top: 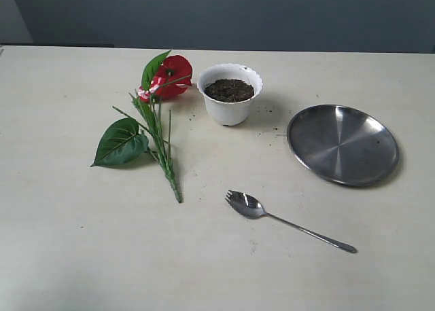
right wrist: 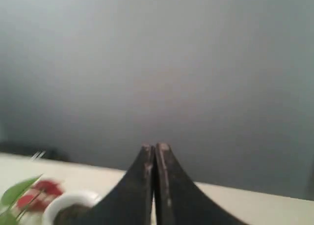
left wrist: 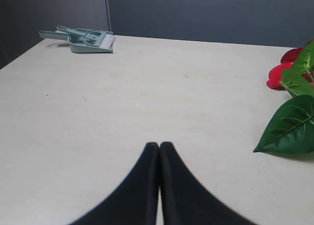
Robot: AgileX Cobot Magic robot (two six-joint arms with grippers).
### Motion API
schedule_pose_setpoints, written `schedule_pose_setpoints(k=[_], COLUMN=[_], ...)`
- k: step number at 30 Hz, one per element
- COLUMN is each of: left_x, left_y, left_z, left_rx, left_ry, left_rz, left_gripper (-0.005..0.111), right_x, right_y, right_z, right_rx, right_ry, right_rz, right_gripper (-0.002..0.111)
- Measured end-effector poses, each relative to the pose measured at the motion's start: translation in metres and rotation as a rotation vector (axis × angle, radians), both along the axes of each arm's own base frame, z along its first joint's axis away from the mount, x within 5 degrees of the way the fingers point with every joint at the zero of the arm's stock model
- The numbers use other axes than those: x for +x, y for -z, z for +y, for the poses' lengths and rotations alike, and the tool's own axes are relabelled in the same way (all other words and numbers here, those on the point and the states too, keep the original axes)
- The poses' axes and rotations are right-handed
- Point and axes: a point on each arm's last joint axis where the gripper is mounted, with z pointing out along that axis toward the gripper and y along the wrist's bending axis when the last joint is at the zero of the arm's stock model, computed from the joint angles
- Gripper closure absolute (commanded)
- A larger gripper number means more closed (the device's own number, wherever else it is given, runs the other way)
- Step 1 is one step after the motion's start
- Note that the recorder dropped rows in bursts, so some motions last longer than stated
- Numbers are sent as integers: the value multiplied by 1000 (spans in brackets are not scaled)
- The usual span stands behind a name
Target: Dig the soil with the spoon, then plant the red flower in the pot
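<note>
We note the pot [top: 230, 111], white plastic with a scalloped rim and tapering wall, upright on the pale table [top: 81, 243] and filled nearly to the rim with the soil [top: 229, 89], dark and crumbly; a few crumbs lie scattered just beside it. To its right, apart from it, sits a round steel plate [top: 342, 144], shallow, brushed and shiny, with only specks on it. The red flower [top: 160, 138] lies flat to the left of the pot, its glossy red bloom near the pot's rim, thin green stems running toward us and a broad heart-shaped leaf off to the left. The spoon [top: 285, 221], bright metal with short tines, lies nearer us, between flower and plate, touching neither. Only the left wrist view shows a green dustpan with brush [left wrist: 83, 39] at the table's far edge. The left gripper [left wrist: 159, 145] has its black fingers pressed together on nothing, above bare table. The right gripper [right wrist: 155, 146], likewise pressed together and empty, faces the grey wall; its view is blurred, with pot and bloom low in it.
</note>
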Motion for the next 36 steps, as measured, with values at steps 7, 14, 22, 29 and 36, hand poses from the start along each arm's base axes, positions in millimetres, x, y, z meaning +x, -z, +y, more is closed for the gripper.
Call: schedule_pose_setpoints(k=[7, 14, 22, 29, 36], left_x=[0, 0, 0, 0, 0], left_y=[0, 0, 0, 0, 0], left_z=[0, 0, 0, 0, 0], left_rx=[0, 0, 0, 0, 0], left_ry=[0, 0, 0, 0, 0], left_rz=[0, 0, 0, 0, 0], left_gripper=[106, 106, 106, 106, 106], right_x=[72, 116, 109, 113, 127], right_y=[49, 112, 161, 205, 242], right_z=[45, 82, 142, 170, 183], right_rx=[-157, -305, -712, -891, -881], right_ry=[-445, -583, -699, -756, -748], right_rz=[512, 802, 880, 960, 1017], right_gripper=[108, 109, 109, 109, 109])
